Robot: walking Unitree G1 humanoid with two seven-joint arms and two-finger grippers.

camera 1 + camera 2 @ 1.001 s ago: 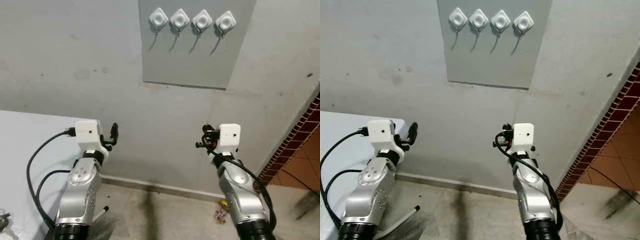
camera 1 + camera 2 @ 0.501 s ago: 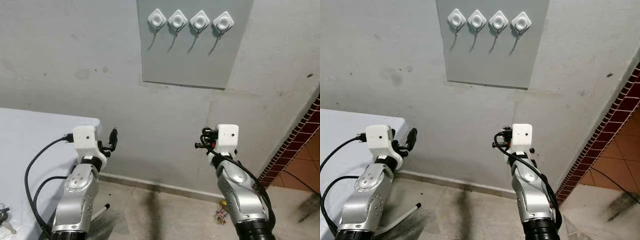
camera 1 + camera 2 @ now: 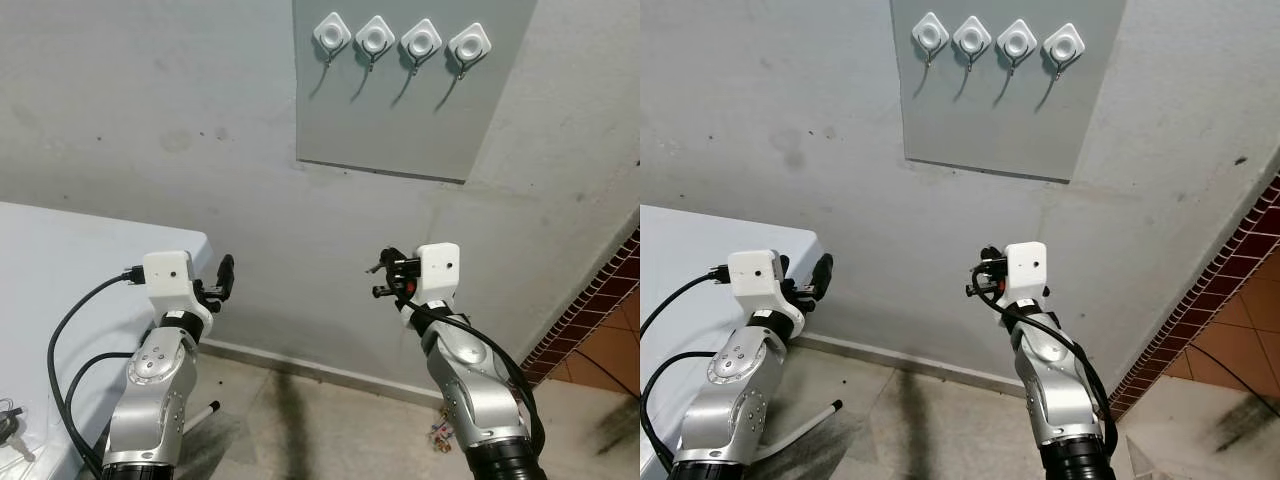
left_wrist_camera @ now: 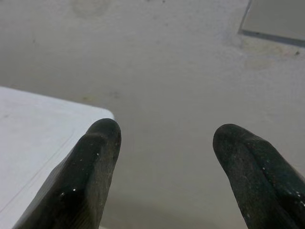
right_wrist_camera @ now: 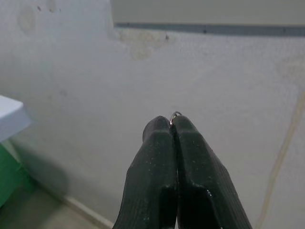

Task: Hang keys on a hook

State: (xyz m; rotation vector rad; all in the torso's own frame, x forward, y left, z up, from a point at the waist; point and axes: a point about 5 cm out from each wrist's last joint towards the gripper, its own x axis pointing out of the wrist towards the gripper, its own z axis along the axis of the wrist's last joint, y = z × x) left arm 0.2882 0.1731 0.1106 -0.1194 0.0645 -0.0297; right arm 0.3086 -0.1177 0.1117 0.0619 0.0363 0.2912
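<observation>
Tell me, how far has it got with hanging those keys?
Picked up, it seems: the right pincer is shut on a thin metal key ring peeping out at its tips. In hand: carrying it toward the wall, well below the grey panel. Left: raising it to one of the four white hooks, all bare. The left pincer is open, holding nothing.

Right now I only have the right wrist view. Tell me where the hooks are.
Observer: Four white hooks sit in a row on the grey panel, above the right gripper, which is shut on the key ring. All look bare.
Operator: Report the left gripper.
Observer: The left gripper is open, holding nothing, beside the white table corner.
Operator: Name the nearest hook.
Observer: Probably the second from the left.
</observation>
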